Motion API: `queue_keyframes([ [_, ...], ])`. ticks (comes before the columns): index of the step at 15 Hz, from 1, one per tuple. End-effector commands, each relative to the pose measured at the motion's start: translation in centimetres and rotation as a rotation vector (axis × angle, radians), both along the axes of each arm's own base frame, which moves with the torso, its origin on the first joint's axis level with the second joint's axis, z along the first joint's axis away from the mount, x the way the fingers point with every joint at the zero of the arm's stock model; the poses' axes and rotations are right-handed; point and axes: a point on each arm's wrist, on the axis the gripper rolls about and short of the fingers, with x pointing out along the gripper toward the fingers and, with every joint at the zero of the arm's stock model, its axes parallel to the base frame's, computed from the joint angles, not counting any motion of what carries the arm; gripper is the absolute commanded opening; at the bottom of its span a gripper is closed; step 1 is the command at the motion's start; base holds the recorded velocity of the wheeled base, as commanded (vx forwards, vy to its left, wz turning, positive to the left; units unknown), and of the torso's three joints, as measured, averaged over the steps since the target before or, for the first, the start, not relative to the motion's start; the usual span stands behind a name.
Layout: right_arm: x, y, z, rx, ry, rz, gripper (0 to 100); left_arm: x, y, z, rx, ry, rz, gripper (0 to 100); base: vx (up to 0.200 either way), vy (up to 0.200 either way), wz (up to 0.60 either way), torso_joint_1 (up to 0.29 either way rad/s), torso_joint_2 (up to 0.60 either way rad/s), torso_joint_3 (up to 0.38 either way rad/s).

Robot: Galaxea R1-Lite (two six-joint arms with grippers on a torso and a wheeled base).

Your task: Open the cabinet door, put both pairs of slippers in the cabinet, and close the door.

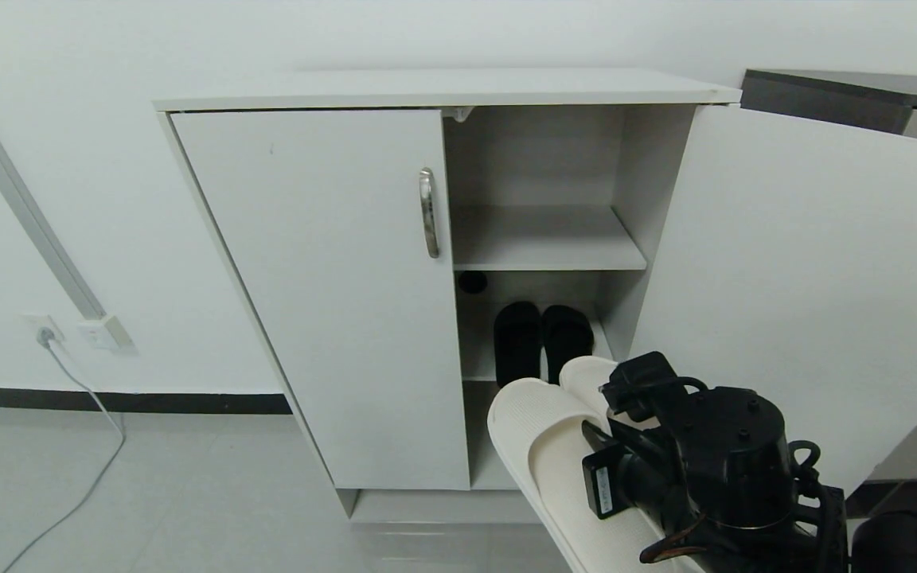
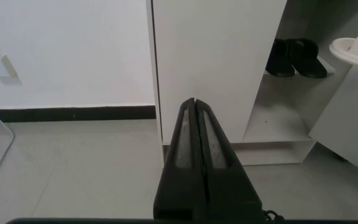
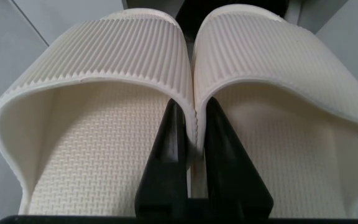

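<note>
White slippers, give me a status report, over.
Right gripper shut on white slippers, before open cabinet. Left gripper shut, empty. Black slippers on lower shelf; right door open, nothing blocking.

The right arm's matt black, drum-shaped wrist housing [image 1: 733,454] carries small screws on top, looping black cables [image 1: 823,493] and a white label [image 1: 603,491] on a boxy black block. The left gripper's fingers [image 2: 182,143] are black tapering wedges with grey pads [image 2: 214,140]; the right gripper's fingers [image 3: 166,155] are plain black.

The cabinet [image 1: 323,278] is plain white, the black slippers [image 1: 542,338] plain too, the cream slippers [image 3: 123,74] ribbed across the straps — crosshatched on the footbeds — and the right claw [image 3: 196,111] black.
</note>
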Motion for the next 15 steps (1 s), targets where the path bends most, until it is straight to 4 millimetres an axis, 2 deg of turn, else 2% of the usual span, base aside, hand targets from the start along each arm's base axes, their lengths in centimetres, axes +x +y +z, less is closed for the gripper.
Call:
queue_keyframes([
  [1,0.0,0.5,-0.3,0.007,-0.006,0.013,0,0.0,0.0,0.0,-0.001,0.001,0.001,0,0.0,0.0,0.0,0.0,0.0,0.0],
  [3,0.4,1.7,-0.3,0.043,-0.054,0.022,0,0.0,0.0,0.0,0.001,0.001,0.0,0,0.0,0.0,0.0,0.0,0.0,0.0],
  [6,2.0,3.7,2.0,0.065,-0.102,-0.025,0,0.0,0.0,0.0,0.001,0.001,0.001,0,0.0,0.0,0.0,0.0,0.0,0.0],
  [9,3.4,5.9,5.6,0.076,-0.116,-0.124,0,0.0,0.0,0.0,0.001,0.001,0.001,0,0.0,0.0,0.0,0.0,0.0,0.0],
  [12,4.3,7.6,10.0,0.104,-0.097,-0.215,0,0.0,0.0,0.0,0.001,0.001,0.001,0,0.0,0.0,0.0,0.0,0.0,0.0],
  [15,4.8,8.2,11.5,0.094,-0.081,-0.287,0,0.0,0.0,0.0,0.001,0.001,0.001,0,0.0,0.0,0.0,0.0,0.0,0.0],
])
